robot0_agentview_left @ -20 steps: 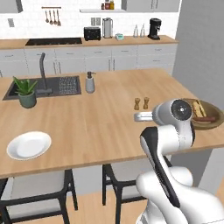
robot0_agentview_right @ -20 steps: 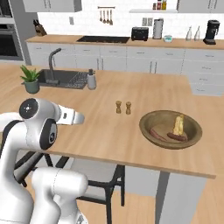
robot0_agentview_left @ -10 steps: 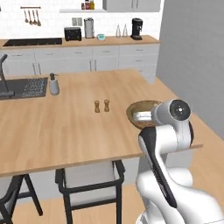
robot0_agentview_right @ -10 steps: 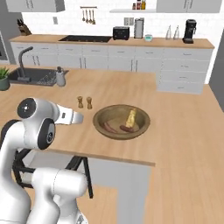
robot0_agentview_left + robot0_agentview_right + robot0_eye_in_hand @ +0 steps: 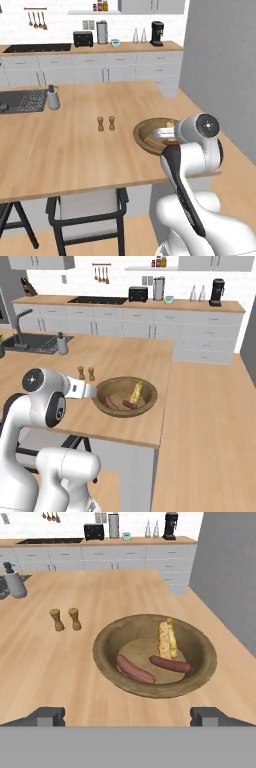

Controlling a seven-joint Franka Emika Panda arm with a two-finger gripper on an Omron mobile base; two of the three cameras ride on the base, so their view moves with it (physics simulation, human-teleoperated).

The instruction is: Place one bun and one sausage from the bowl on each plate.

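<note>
Since a second ago the base has driven along the wooden island counter [image 5: 125, 592], so the whole view has shifted and the wide shallow dark-brown wooden bowl [image 5: 202, 646] now lies straight ahead, near the counter's right front corner. The two-finger gripper [image 5: 129, 716] hangs short of the bowl, jaws spread wide and empty. In the bowl lie one visible golden toasted bun [image 5: 167, 638] and two reddish-brown sausages [image 5: 135, 669], [image 5: 170, 664]. Two small wooden shakers [image 5: 66, 619] stand mid-counter; one grey soap dispenser [image 5: 15, 584] stands beside the sink.
</note>
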